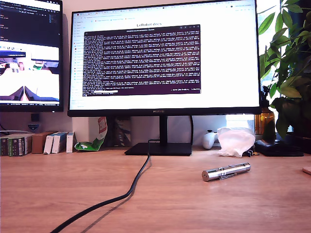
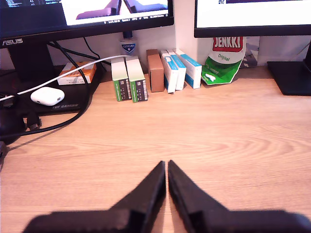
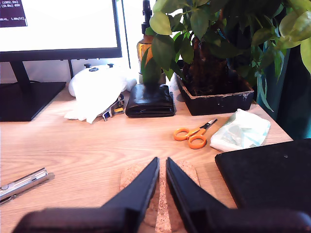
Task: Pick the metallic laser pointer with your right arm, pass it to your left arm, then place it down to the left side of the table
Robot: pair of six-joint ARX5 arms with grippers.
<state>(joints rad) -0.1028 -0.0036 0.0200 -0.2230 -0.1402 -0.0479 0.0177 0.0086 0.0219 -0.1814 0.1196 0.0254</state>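
Observation:
The metallic laser pointer (image 1: 226, 171) lies on its side on the wood-grain table (image 1: 58, 189), toward the exterior view's right, in front of the monitor. In the second wrist view its clip end (image 3: 22, 183) shows at the picture's edge, well off to one side of my second gripper (image 3: 162, 159). That gripper is shut and empty, low over a cork coaster (image 3: 187, 171). My first gripper (image 2: 167, 162) is shut with nothing in it, above bare table (image 2: 233, 136); the pointer does not show there. Neither arm appears in the exterior view.
A black cable (image 1: 131, 190) runs from the monitor stand (image 1: 158, 148) toward the front. Near my second gripper are orange scissors (image 3: 192, 134), a black wallet (image 3: 149, 100), a plant pot (image 3: 214, 99) and a black slab (image 3: 267, 174). Small boxes (image 2: 129, 80) stand ahead of my first gripper.

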